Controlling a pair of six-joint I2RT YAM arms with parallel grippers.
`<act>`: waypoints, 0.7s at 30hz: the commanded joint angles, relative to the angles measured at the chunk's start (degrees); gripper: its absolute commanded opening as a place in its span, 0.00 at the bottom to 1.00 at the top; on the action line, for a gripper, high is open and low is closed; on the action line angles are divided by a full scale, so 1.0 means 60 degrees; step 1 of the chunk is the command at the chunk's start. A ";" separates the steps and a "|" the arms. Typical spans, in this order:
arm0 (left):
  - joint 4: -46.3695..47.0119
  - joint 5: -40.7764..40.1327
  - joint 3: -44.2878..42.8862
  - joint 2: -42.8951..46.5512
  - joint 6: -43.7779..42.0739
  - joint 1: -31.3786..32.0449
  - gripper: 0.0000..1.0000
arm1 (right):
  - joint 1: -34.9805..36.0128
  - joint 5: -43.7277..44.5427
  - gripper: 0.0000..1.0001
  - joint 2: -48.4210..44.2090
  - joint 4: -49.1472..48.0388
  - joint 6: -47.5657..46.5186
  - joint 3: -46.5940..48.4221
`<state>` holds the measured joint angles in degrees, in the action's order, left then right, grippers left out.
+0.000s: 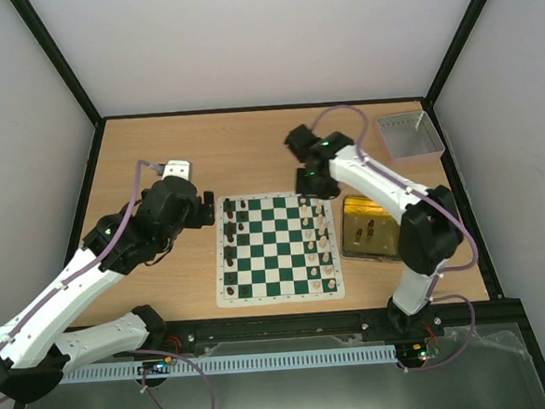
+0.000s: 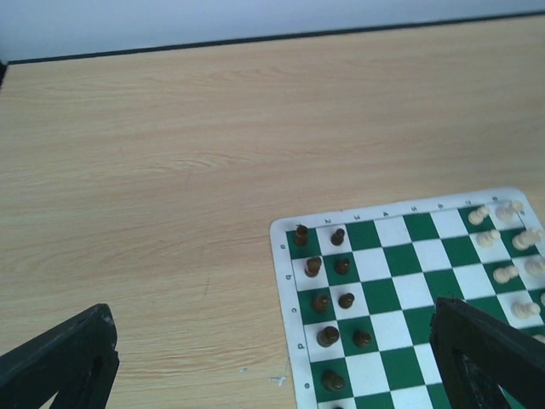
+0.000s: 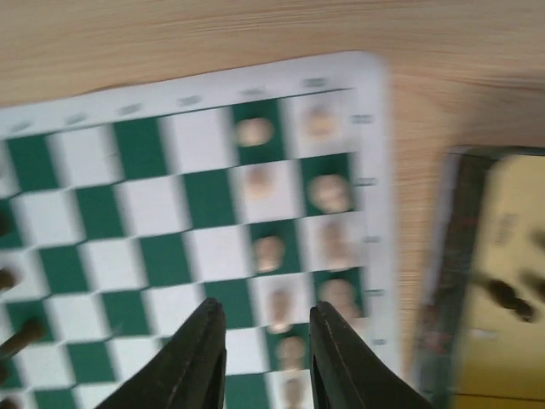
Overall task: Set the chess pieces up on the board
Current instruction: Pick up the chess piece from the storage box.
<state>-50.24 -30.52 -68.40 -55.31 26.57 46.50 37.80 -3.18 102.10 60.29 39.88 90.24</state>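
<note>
The green-and-white board lies in the middle of the table. Black chess pieces fill its leftmost column and part of the next, and cream-white pieces its two right columns. My left gripper hovers by the board's far left corner. In the left wrist view it is wide open and empty, with the black pieces below it. My right gripper hangs over the board's far right corner. In the blurred right wrist view it is open above the white pieces, with nothing between its fingers.
A translucent yellow tray lies right of the board with a few dark pieces in it; it also shows in the right wrist view. A small grey tray stands at the far right corner. Black frame posts border the table.
</note>
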 commanded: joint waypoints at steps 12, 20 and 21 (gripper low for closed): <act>0.0192 0.0892 -0.0463 -0.1314 -0.0561 0.0694 0.99 | -0.3401 -0.0011 0.27 -0.2217 -0.1438 0.0275 -0.4543; 0.0117 0.0826 -0.0494 -0.1471 -0.0532 0.0703 0.99 | -0.3653 -0.0233 0.27 -0.2350 -0.1891 0.0145 -0.5329; 0.0118 0.0832 -0.0494 -0.1486 -0.0530 0.0698 0.99 | -0.3682 -0.0256 0.27 -0.2359 -0.1934 0.0124 -0.5388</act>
<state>-49.15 -25.47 -69.49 -63.72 23.83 50.50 16.53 -4.64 89.78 50.46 41.28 59.35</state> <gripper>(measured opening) 0.990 0.266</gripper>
